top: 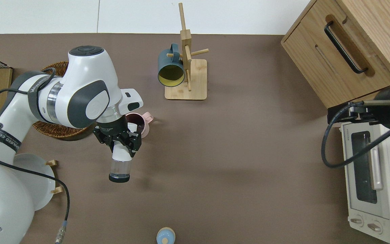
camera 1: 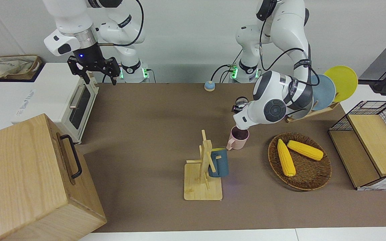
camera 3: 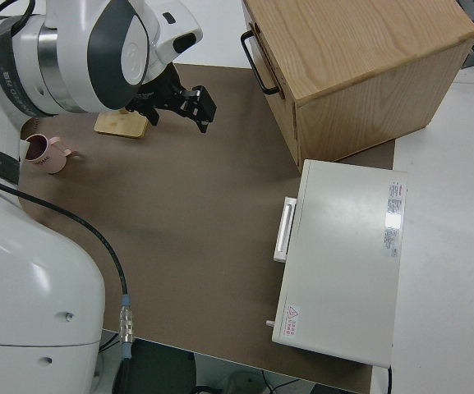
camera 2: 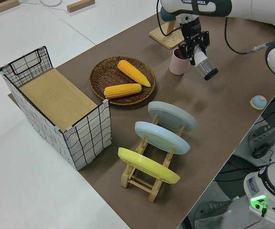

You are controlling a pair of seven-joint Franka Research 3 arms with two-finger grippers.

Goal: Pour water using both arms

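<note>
My left gripper (top: 122,143) is shut on a clear bottle (top: 120,166) with a dark end. It holds the bottle tipped nearly flat, dark end toward the robots, the other end over a pink mug (top: 143,123). The mug (camera 1: 237,139) stands upright on the brown table, near the wicker basket. The left side view shows the left gripper (camera 2: 196,46) clamping the bottle (camera 2: 206,68) just above the mug (camera 2: 178,62). In the front view the arm's wrist hides the gripper, and only the bottle's dark end (camera 1: 241,101) shows. I see no water stream. The right arm is parked, its gripper (camera 1: 98,71) open.
A dark blue mug (camera 1: 219,162) hangs on a wooden mug rack (camera 1: 203,189) farther from the robots. A wicker basket (camera 1: 313,186) holds two corn cobs. A plate rack (camera 2: 151,177), wire crate (camera 1: 374,144), toaster oven (camera 1: 75,107), wooden box (camera 1: 28,180) and small blue bell (camera 1: 209,86) line the table's edges.
</note>
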